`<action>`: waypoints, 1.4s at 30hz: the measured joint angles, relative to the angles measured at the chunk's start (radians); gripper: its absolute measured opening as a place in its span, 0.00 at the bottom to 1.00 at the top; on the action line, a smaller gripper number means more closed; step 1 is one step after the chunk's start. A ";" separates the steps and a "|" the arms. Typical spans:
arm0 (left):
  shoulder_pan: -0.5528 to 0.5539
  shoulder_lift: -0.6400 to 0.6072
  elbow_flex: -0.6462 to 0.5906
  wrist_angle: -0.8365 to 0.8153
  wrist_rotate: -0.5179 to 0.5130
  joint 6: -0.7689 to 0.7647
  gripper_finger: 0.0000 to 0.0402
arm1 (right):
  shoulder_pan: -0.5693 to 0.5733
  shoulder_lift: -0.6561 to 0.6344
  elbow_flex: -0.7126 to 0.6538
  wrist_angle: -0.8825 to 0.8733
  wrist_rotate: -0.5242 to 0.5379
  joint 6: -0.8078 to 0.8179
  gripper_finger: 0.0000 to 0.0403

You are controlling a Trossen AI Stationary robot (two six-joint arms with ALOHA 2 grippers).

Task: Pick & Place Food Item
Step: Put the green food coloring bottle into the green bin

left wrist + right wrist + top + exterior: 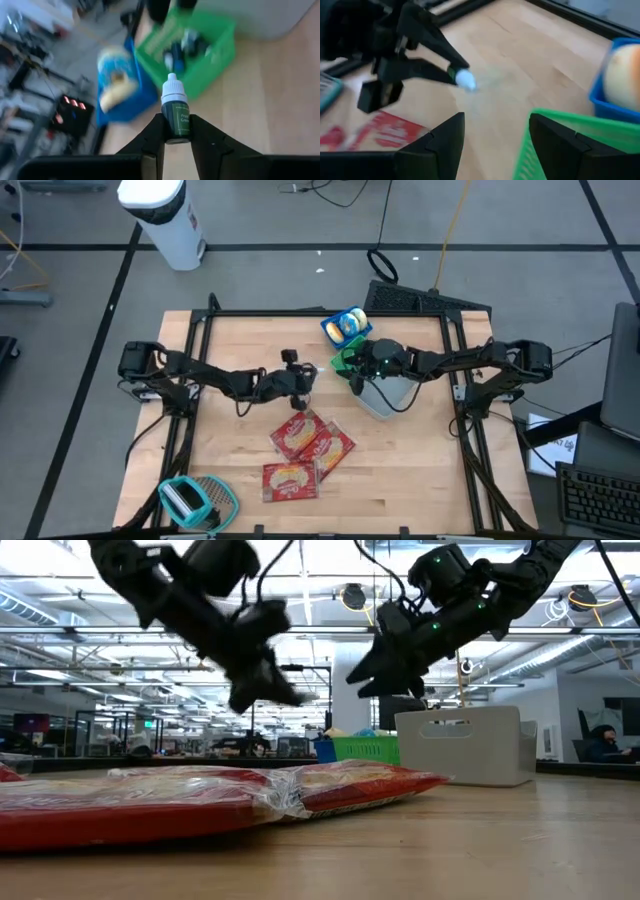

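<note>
My left gripper (176, 134) is shut on a small dark green dropper bottle (176, 114) with a white cap, above the middle of the table (240, 340). The right wrist view shows that gripper (451, 71) with the white cap (465, 79) at its fingertips. My right gripper (495, 131) hangs open over the green basket (344, 361) just right of the table's middle, nothing between its fingers. Three red food packets (305, 448) lie flat on the table nearer the front. My left gripper pinches the lower body of the bottle (176, 131) between its two fingertips. The white cap (173, 90) sticks out beyond the fingertips, toward the green basket (200, 55). The bottle is lifted clear of the table.
A blue basket (345, 326) holding a yellowish item stands beyond the green one. A white bin (388, 396) stands just right of the green basket, under the right arm. A teal object (196, 501) lies at the near left corner. Bare wood stretches along the table's left side.
</note>
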 joint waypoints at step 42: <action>-0.147 -0.001 0.134 0.090 -0.081 0.242 0.19 | 0.100 0.000 0.000 0.264 -0.228 0.026 0.29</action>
